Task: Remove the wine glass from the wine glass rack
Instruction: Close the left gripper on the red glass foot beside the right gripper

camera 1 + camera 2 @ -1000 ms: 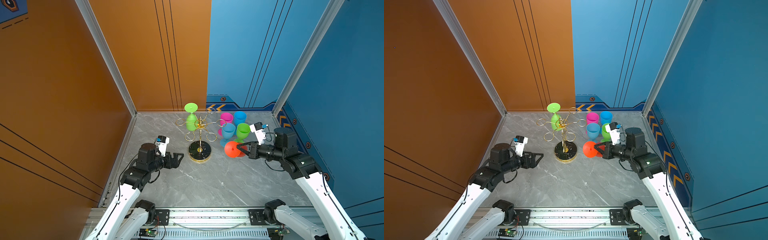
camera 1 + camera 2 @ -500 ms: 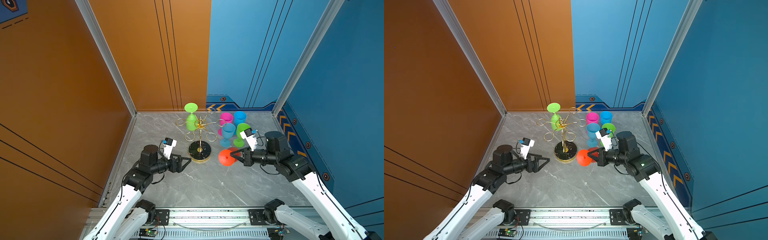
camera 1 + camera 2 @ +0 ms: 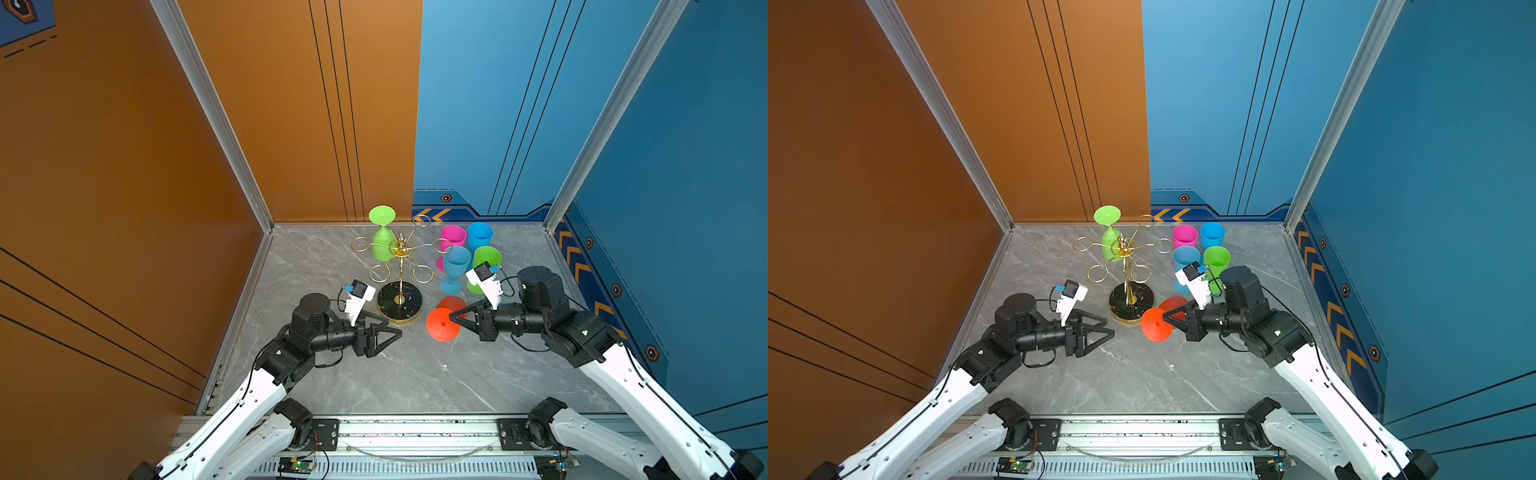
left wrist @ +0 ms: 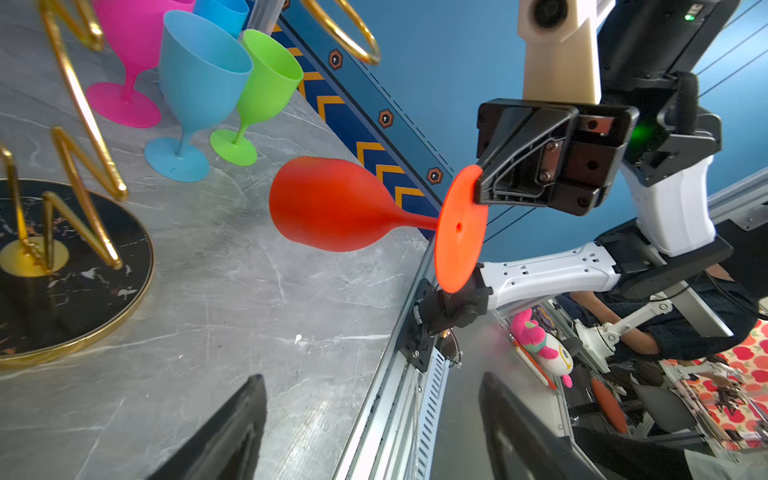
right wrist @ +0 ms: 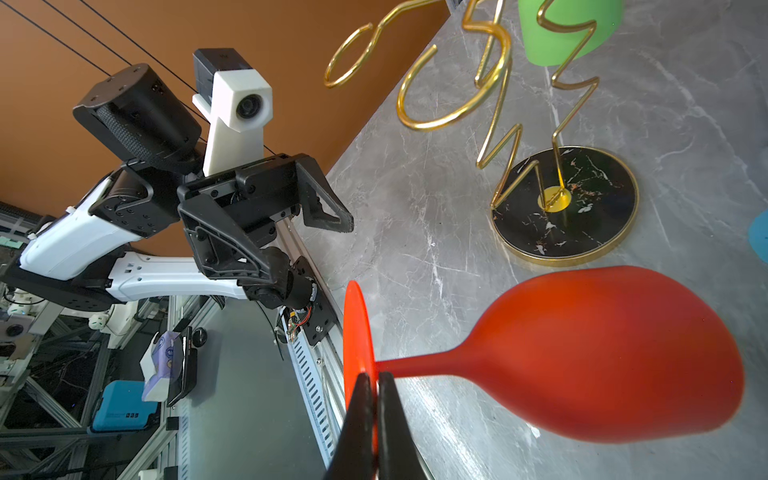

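Observation:
A red wine glass [image 3: 442,324] hangs sideways above the table, right of the wine glass rack's base [image 3: 400,302]. My right gripper [image 3: 454,319] is shut on the rim of its foot disc [image 5: 356,332], and its bowl [image 5: 602,353] points to the back. My left gripper [image 3: 395,328] is open and empty, level with the foot and a short way left of it, apart from it. On the gold wine glass rack [image 3: 1125,249] a green wine glass [image 3: 382,241] hangs upside down at the far side. In the left wrist view the left gripper [image 4: 371,376] faces the red wine glass [image 4: 332,205].
Upright at the back right stand a pink glass [image 3: 452,237], two blue glasses [image 3: 480,237] [image 3: 455,262] and a green glass [image 3: 486,257]. Orange and blue walls close in the table. A metal rail [image 3: 415,428] runs along the front edge.
My right gripper has carried the red wine glass leftward and nearer the front. My left gripper has moved right toward it, toward the front of the rack's base, and its jaws have narrowed a little.

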